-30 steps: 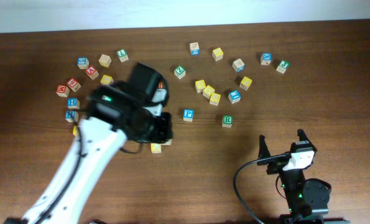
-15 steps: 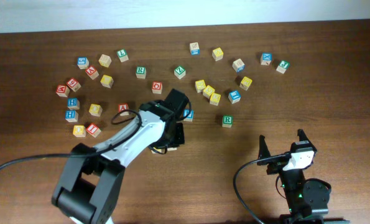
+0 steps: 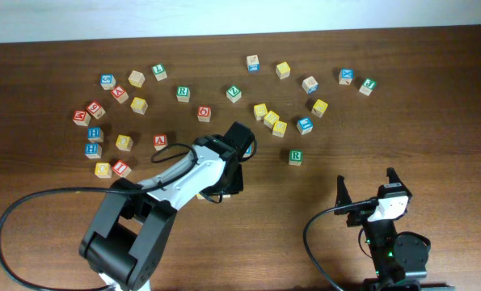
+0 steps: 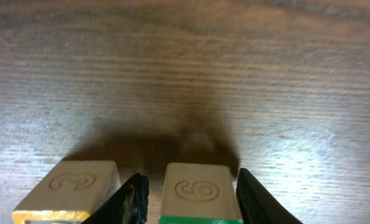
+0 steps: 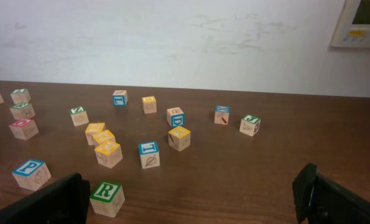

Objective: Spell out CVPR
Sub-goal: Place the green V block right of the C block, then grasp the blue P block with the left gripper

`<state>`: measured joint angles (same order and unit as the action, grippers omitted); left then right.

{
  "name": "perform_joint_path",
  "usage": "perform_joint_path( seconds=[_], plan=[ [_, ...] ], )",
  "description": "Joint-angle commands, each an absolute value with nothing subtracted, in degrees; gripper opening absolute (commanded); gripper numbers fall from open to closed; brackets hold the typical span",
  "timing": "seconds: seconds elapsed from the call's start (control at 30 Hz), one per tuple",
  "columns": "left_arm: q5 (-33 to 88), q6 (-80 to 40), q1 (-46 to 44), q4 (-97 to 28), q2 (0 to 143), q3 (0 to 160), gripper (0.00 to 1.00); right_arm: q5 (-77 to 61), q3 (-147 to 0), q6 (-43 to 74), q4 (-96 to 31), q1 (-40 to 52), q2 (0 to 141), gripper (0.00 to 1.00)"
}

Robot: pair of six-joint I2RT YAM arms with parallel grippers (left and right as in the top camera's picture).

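Note:
In the left wrist view, my left gripper (image 4: pixel 191 200) has its fingers on either side of a wooden block with a green edge (image 4: pixel 194 186) and is opening, low over the table. A second wooden block with a yellow edge (image 4: pixel 73 185) stands just left of it, outside the left finger. In the overhead view the left gripper (image 3: pixel 224 179) is at mid-table and hides both blocks. The blue P block (image 5: pixel 30 173) and green R block (image 5: pixel 107 197) (image 3: pixel 296 157) stand apart on the table. My right gripper (image 5: pixel 191 205) (image 3: pixel 368 190) is open and empty.
Several letter blocks are scattered across the far half of the table: a group at far left (image 3: pixel 111 121), a yellow cluster (image 3: pixel 271 120) and a few at far right (image 3: pixel 345 77). A black cable (image 3: pixel 313 234) loops by the right arm's base.
The left arm came down from high over the left-centre blocks to the table and shifted slightly toward the near edge, now covering the P block in the overhead view. The right arm has not moved.

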<state>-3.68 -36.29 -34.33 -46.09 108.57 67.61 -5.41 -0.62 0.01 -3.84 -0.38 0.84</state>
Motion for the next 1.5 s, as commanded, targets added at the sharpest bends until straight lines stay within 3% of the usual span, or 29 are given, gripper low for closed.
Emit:
perform_joint_path(
  seconds=[0.0, 0.17, 0.4, 0.57, 0.63, 0.73, 0.87, 1.1, 1.2, 1.33, 1.47],
  plan=[
    [-4.6, -35.9, -34.2, -49.4, 109.0, 72.0, 0.39, -5.3, -0.3, 0.4, -4.1, -0.3, 0.4, 0.98],
    [-4.6, -32.0, -32.8, -50.9, 109.0, 81.4, 0.46, -5.3, -0.3, 0.4, -4.1, -0.3, 0.4, 0.98],
    [-4.6, -29.7, -32.7, -36.2, 114.2, 81.8, 0.54, -5.3, -0.3, 0.4, -4.1, -0.3, 0.4, 0.98],
    [-6.9, -25.1, -32.8, -32.2, 118.5, 81.8, 0.54, -5.3, -0.3, 0.4, -4.1, -0.3, 0.4, 0.98],
    [-9.1, -25.1, -32.8, -31.9, 119.5, 81.8, 0.51, -5.3, -0.3, 0.4, -4.1, -0.3, 0.4, 0.98],
    [-8.8, -25.1, -32.8, -31.6, 120.7, 81.8, 0.34, -5.3, -0.3, 0.4, -4.1, -0.3, 0.4, 0.98],
    [-8.2, -25.1, -34.0, -32.2, 121.2, 81.8, 0.35, -5.3, -0.3, 0.4, -4.1, -0.3, 0.4, 0.98],
    [-8.1, -25.2, -34.0, -35.6, 121.2, 83.4, 0.2, -5.3, -0.3, 0.4, -4.1, -0.3, 0.4, 0.98],
    [-4.5, -25.1, -34.0, -43.7, 121.2, 87.6, 0.19, -5.3, -0.3, 0.4, -4.1, -0.3, 0.4, 0.98],
    [11.2, -25.3, -34.4, -55.2, 121.2, 91.8, 0.11, -5.4, -0.3, 0.4, -4.1, -0.3, 0.4, 0.98],
    [9.7, -30.7, -37.8, -62.2, 121.2, 90.8, 0.19, -5.3, -0.3, 0.4, -4.1, -0.3, 0.4, 0.98]
  ],
)
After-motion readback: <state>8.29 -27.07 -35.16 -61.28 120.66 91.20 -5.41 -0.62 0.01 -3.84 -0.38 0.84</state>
